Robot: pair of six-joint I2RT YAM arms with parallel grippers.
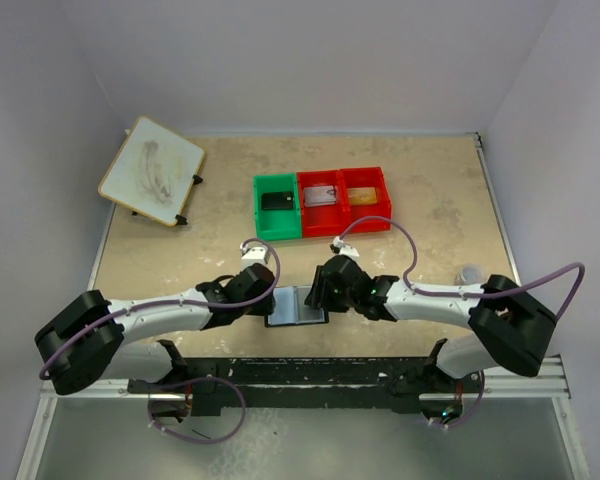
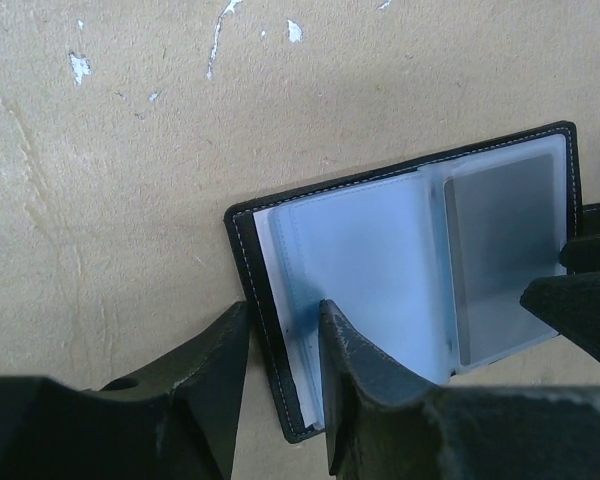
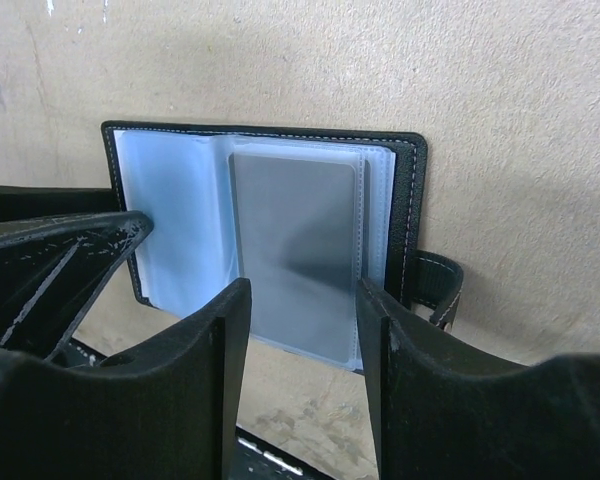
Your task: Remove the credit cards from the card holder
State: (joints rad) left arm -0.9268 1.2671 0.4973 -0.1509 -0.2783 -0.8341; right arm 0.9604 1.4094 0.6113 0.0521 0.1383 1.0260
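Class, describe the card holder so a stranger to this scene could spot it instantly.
On the tan table, look near the front edge, where the left pincer and right pincer converge. The card holder lies open between them: black outside, pale blue clear sleeves inside, unlike the red and green bins farther back.

Plain pale walls (image 1: 310, 60) are enclosing a scuffed tan surface (image 1: 440, 200), with soft, even light falling across it.
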